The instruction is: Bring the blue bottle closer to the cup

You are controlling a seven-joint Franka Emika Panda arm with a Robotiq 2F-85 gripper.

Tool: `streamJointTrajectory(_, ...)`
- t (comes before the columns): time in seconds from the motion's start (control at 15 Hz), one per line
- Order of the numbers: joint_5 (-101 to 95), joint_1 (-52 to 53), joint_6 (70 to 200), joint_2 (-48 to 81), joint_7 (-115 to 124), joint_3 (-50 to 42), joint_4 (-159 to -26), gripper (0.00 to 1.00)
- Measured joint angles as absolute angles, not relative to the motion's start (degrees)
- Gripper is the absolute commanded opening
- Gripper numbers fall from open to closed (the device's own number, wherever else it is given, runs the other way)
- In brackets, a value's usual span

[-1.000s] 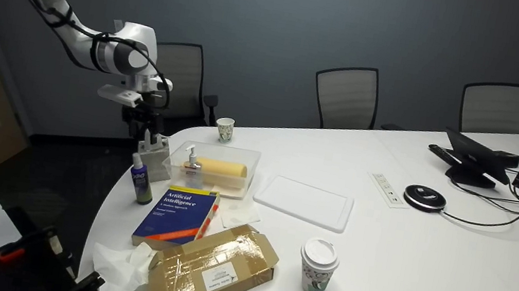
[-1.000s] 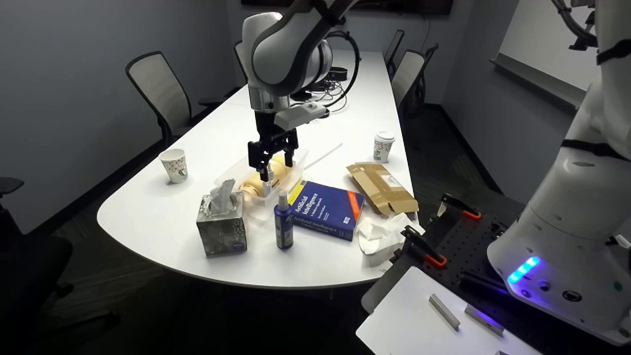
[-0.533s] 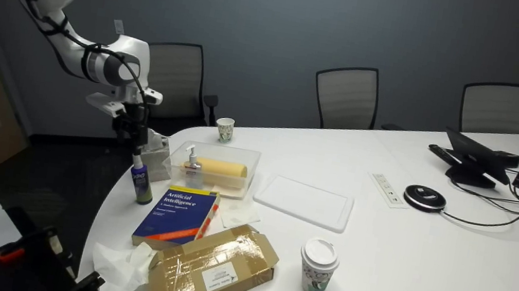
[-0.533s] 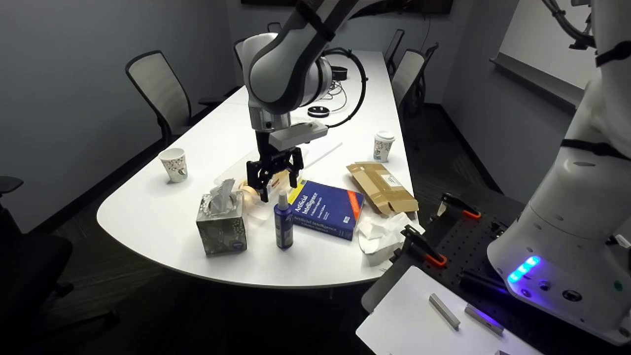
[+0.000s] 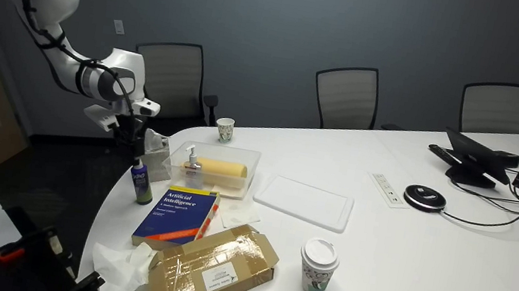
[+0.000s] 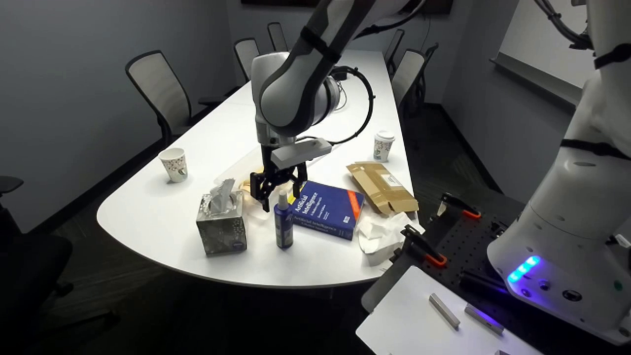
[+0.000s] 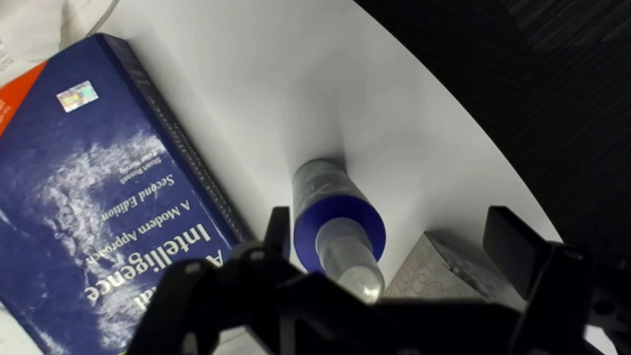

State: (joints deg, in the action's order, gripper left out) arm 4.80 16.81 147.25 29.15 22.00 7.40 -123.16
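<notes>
A grasp is seemingly being prepared: the black gripper, fingers spread, should be lowered around the near slim dark-blue bottle.

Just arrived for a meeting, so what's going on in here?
A robot arm holds its open jaws close to the blue Expo bottle, not yet gripping it. The bottle stands upright between the tissue box and the Artificial Intelligence textbook. It's meant to go nearer the lidded paper cup beyond the cardboard box.
</notes>
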Motion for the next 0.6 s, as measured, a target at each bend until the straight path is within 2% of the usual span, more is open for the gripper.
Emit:
streamJointTrajectory(0.13, 4.6, 17.3, 148.9, 29.3, 22.7, 6.5, -123.9, 1.00)
streamJointTrajectory(0.2, 4.4, 17.7, 149.4, 29.3, 23.0, 6.0, -124.2, 0.75)
streamJointTrajectory(0.27, 4.2, 18.0, 149.7, 29.3, 23.0, 5.5, -124.4, 0.74)
streamJointTrajectory(0.33, 3.9, 18.2, 150.0, 29.3, 23.0, 5.2, -124.5, 0.68)
streamJointTrajectory(0.6, 2.5, 19.2, 151.0, 29.3, 23.1, 4.0, -124.6, 0.35)
